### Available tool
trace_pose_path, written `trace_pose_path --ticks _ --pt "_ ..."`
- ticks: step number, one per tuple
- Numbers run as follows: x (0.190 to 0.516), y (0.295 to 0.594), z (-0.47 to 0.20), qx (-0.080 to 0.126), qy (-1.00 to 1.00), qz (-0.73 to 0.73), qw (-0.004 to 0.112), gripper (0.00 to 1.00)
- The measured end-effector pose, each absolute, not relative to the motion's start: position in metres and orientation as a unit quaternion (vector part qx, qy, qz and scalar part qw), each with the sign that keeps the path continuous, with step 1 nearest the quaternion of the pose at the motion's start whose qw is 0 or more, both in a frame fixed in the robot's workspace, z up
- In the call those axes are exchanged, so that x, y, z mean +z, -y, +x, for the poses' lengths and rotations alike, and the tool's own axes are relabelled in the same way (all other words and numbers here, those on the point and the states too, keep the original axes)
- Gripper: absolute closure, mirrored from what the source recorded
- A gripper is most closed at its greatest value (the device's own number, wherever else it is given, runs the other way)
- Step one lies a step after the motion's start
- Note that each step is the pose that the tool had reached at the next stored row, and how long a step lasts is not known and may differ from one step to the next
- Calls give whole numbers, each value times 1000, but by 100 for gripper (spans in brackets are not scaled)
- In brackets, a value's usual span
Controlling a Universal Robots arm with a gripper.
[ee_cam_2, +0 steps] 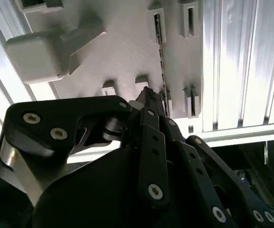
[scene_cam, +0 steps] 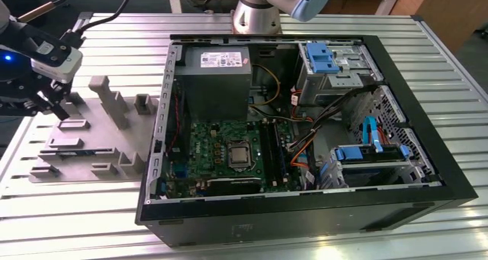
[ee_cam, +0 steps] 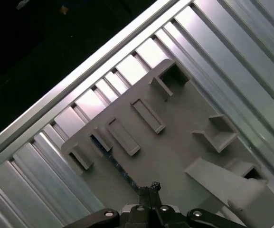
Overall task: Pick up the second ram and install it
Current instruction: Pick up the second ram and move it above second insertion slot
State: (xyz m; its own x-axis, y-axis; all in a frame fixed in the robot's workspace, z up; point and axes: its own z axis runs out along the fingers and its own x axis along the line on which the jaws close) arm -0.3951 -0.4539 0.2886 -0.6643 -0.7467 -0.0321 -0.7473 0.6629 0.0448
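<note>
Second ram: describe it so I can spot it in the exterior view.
On the exterior view's left, beside the open computer case, lies a grey fixture tray. The second ram sits in a slot on it: a thin blue-green strip among plain grey blocks.

No text, number or brand can be read with certainty. In the exterior view a white rectangular paper label (scene_cam: 223, 58) stands on the top face of the grey metal power supply box (scene_cam: 217, 94), at 12 o'clock from the green printed motherboard (scene_cam: 221, 146) inside the open black steel computer case (scene_cam: 305, 214). Its print shows as small dark marks, too fine to make out
</note>
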Motion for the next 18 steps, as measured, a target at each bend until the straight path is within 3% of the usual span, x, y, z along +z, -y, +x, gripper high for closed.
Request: trace_pose_path --ticks 18 --pt "280 454 -395 28 -833 -553 1 89"
